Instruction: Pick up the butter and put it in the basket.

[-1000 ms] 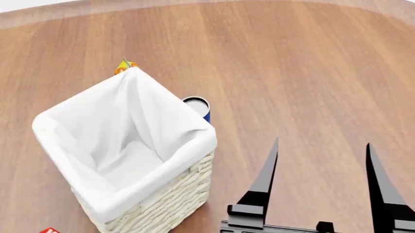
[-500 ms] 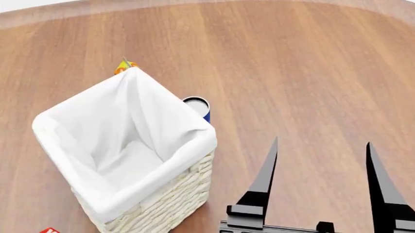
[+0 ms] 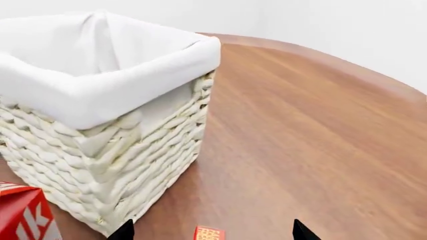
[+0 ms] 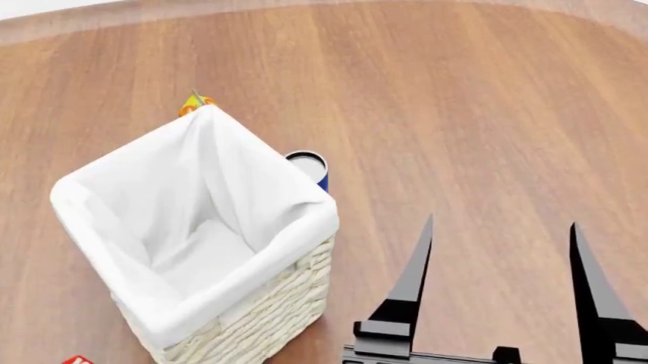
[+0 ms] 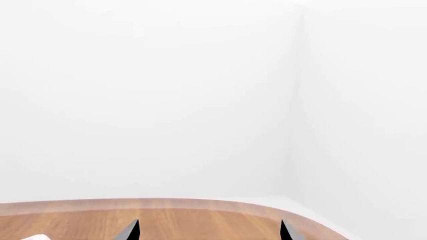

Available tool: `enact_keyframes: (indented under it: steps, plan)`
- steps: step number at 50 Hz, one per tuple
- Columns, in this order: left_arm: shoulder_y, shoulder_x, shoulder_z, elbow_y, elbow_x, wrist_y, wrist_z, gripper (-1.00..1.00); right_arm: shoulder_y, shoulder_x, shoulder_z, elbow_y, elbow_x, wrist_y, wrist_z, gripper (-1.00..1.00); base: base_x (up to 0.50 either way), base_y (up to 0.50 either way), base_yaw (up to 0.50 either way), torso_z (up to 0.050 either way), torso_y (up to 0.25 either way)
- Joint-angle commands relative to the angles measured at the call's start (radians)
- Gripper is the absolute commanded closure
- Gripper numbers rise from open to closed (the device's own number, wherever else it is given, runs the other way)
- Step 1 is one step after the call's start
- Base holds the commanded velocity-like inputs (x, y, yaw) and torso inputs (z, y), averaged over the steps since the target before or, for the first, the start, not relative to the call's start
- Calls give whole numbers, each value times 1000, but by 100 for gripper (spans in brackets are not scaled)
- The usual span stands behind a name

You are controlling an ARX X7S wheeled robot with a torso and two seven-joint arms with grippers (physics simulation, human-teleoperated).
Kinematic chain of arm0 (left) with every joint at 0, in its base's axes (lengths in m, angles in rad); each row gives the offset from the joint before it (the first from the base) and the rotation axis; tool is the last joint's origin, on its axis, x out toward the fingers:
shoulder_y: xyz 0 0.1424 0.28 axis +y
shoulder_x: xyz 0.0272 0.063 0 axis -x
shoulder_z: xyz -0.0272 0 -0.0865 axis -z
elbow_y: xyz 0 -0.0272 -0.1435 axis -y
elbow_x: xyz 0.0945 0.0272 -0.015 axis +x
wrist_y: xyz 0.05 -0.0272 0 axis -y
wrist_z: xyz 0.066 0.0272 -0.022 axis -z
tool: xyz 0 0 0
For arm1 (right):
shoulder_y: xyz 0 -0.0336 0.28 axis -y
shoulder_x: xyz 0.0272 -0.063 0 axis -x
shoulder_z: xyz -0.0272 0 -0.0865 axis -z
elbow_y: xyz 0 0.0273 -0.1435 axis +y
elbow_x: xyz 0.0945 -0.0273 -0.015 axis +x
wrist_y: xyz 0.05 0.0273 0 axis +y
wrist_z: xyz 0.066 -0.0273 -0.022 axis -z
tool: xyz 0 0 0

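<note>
Basket [image 4: 193, 235] stood left of your empty, wide-spread right gripper [image 4: 501, 235] and beyond the butter [image 3: 209, 233]; your left gripper [image 3: 210, 231] straddled it, parted, a milk carton [image 3: 23, 215] beside.

The basket [image 4: 258, 318] is cream-white woven wicker, its cloth liner [image 4: 193, 220] plain white. The desk [image 4: 456, 114] is reddish-brown wood with a fine streaked grain. Beside the basket a can [image 4: 312, 167] shows a dark blue wall and white top. A carton [image 3: 20, 215] is red with white lettering. The butter [image 3: 209, 233] shows red with orange-yellow marking. The right gripper [image 4: 501, 288] is black.
</note>
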Motion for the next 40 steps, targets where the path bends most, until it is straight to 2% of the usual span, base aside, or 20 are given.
enact_keyframes:
  steps: [1, 40]
  plan:
    - [-8, 12, -7, -54, -16, -16, -10, -100, -2, 4, -2, 5, 5, -8, 5, -100, 0, 0, 0, 0, 0]
    - [-62, 41, 59, -226, 38, -73, -14, -100, 4, 20, -11, 11, 18, -10, 23, -100, 0, 0, 0, 0, 0]
